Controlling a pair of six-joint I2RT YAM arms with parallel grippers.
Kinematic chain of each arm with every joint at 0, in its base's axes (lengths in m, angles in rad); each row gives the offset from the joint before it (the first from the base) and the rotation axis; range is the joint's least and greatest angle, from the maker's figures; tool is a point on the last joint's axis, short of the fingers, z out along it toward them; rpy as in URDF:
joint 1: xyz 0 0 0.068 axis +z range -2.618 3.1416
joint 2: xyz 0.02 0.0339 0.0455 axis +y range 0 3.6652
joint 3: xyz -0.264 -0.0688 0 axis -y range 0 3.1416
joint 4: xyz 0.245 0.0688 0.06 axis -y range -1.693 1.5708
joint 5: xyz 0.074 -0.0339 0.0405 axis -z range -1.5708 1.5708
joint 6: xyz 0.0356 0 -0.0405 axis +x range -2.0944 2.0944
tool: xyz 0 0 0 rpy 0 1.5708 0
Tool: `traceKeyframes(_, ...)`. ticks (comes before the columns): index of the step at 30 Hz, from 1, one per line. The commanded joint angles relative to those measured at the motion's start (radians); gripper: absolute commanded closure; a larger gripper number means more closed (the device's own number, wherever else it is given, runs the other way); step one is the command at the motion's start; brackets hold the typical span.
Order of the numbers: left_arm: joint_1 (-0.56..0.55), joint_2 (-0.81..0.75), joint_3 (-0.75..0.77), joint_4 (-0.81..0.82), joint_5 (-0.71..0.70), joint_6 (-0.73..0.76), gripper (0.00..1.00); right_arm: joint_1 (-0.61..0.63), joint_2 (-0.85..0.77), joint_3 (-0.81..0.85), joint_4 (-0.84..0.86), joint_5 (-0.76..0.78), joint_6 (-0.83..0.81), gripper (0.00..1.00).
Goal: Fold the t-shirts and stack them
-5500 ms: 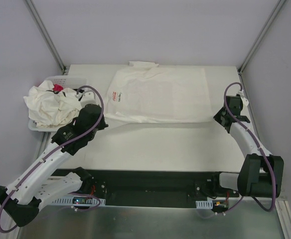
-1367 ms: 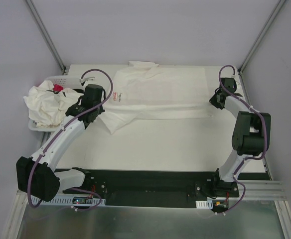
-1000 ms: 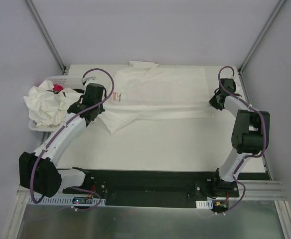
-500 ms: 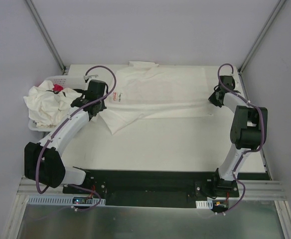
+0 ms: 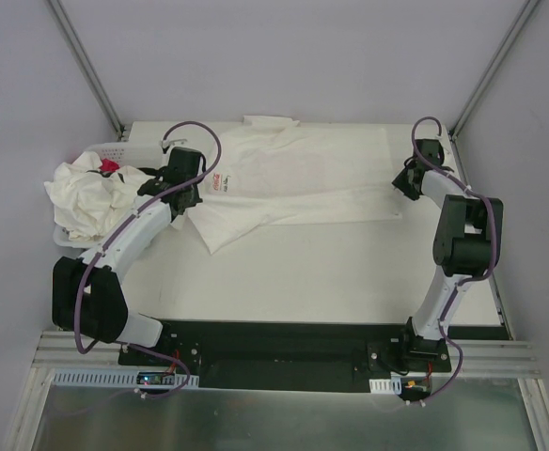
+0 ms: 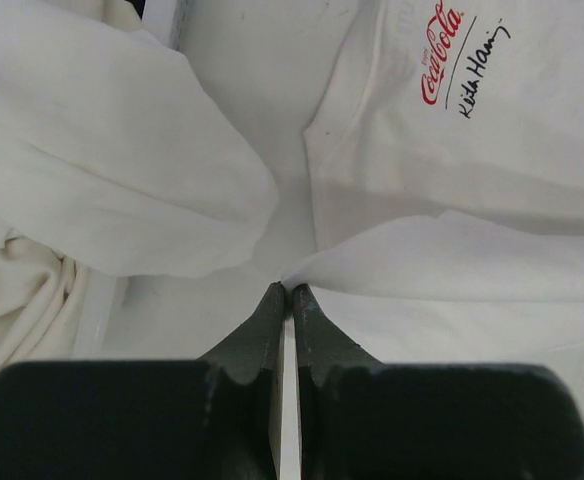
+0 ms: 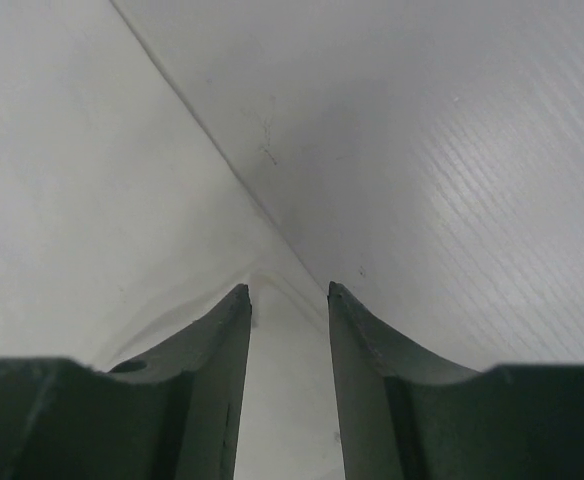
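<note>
One off-white t-shirt (image 5: pixel 303 174) lies spread across the back of the table, its near part folded over and a red logo (image 6: pixel 442 55) at its left end. My left gripper (image 5: pixel 186 197) is shut on a pointed fold of this t-shirt (image 6: pixel 392 250), its fingertips (image 6: pixel 289 290) pinching the fabric tip. At the shirt's right edge my right gripper (image 5: pixel 400 186) stands open. The hem corner (image 7: pixel 272 285) lies loose between the right fingers (image 7: pixel 234 310) on the table. More crumpled t-shirts (image 5: pixel 91 197) are heaped at the left.
The crumpled heap (image 6: pixel 102 180) sits in a white perforated basket (image 5: pixel 115 150) at the table's left edge, with a small red packet (image 5: pixel 110 166) on top. White table (image 5: pixel 331 263) extends in front of the shirt. Grey walls and frame posts enclose the back and sides.
My right gripper has opened and let go of the shirt's right corner. My left gripper has carried its pinched fold a little farther toward the back.
</note>
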Motion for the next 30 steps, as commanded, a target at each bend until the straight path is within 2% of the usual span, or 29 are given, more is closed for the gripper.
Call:
traceKeyframes(1, 0.010, 0.008, 0.049, 0.011, 0.023, 0.021, 1.00, -0.007, -0.028, 0.030, -0.019, 0.044, -0.001, 0.60)
traceKeyframes(7, 0.010, -0.001, 0.052, 0.013, 0.054, 0.013, 1.00, -0.014, -0.083, 0.008, -0.016, 0.066, -0.013, 0.59)
traceKeyframes(15, 0.010, -0.021, 0.041, 0.022, 0.075, 0.013, 1.00, 0.028, -0.171, -0.052, 0.051, -0.045, 0.038, 0.60)
traceKeyframes(25, 0.012, -0.002, 0.055, 0.036, 0.097, 0.021, 1.00, 0.216, -0.084, -0.001, 0.076, -0.141, 0.100, 0.64)
traceKeyframes(30, 0.010, 0.028, 0.095, 0.036, 0.118, 0.018, 1.00, 0.229, -0.037, 0.008, 0.096, -0.189, 0.131, 0.70)
